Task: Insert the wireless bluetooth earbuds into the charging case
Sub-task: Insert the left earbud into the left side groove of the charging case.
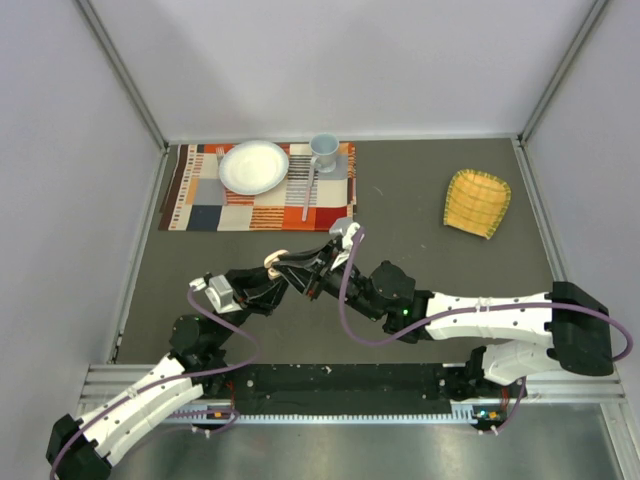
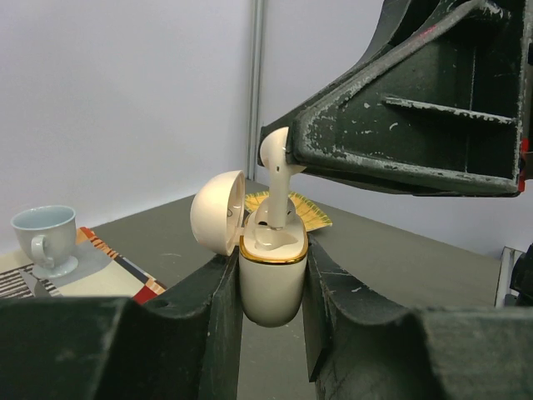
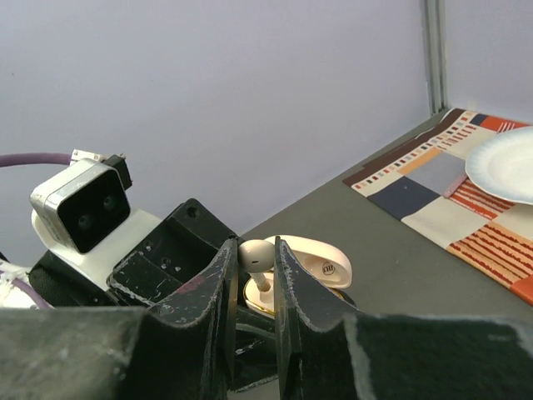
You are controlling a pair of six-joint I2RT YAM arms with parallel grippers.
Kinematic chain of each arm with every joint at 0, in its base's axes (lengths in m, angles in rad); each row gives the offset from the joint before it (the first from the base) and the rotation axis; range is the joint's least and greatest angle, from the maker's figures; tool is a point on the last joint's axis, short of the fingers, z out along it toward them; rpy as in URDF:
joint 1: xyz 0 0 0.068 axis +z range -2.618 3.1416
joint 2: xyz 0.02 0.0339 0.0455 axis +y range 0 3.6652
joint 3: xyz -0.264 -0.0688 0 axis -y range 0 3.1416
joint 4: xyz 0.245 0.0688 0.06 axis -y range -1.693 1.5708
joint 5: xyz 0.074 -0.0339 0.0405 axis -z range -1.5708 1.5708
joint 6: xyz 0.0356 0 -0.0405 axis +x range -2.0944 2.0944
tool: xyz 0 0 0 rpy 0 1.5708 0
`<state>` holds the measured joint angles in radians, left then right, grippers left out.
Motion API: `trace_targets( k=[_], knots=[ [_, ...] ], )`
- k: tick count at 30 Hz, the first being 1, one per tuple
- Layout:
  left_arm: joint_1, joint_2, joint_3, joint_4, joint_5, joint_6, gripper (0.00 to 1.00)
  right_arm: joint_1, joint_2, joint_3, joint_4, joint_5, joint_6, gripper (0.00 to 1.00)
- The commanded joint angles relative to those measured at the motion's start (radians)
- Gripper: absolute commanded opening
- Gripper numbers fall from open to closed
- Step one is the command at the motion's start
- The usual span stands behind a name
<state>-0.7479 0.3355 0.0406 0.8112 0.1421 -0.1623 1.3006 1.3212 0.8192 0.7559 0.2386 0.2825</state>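
Between the clenched fingers of the left hand (image 2: 272, 283), the left wrist view shows the charging case (image 2: 271, 298) gripped upright, its lid (image 2: 218, 212) swung open to one side. One earbud (image 2: 277, 196) stands stem-down over a well, pinched at its head by the right hand (image 2: 291, 154).

From the right wrist view, that hand grasps the bud's head tightly, and the stem reaches down to the case's gold rim. If the stem is tilted or off its well, pushing may jam it or twist the case in its grip. Letting go too soon could let the bud topple out.

Seen from the top, both hands meet above a dark grey surface (image 1: 430, 250). A striped placemat (image 1: 200, 205), plate (image 1: 254, 166), cup (image 1: 323, 150) and yellow basket (image 1: 478, 203) lie well apart from them, with pale walls (image 1: 60, 150) on three sides.
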Motion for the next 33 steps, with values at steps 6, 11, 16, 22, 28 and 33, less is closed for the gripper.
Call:
trace_targets(
  k=[6, 11, 16, 22, 28, 33],
  knots=[
    [0.002, -0.012, -0.116, 0.075, 0.013, 0.0, 0.0, 0.011, 0.032, 0.012, 0.051, 0.021, 0.05, 0.0],
    [0.001, -0.019, -0.12, 0.08, 0.013, 0.0, 0.0, 0.011, 0.039, -0.018, 0.065, 0.036, 0.095, 0.0],
    [0.001, -0.032, -0.134, 0.1, -0.007, 0.0, 0.0, 0.011, 0.027, -0.048, 0.057, 0.068, 0.124, 0.0],
    [0.001, -0.033, -0.151, 0.135, -0.029, -0.002, 0.0, 0.011, 0.029, -0.049, 0.02, 0.073, 0.161, 0.0],
    [0.001, -0.032, -0.153, 0.135, -0.024, -0.002, 0.0, 0.011, 0.03, -0.037, -0.009, 0.093, 0.153, 0.02],
    [0.001, -0.029, -0.15, 0.134, -0.022, 0.0, 0.0, 0.011, 0.029, -0.014, -0.035, 0.099, 0.132, 0.07]
  ],
)
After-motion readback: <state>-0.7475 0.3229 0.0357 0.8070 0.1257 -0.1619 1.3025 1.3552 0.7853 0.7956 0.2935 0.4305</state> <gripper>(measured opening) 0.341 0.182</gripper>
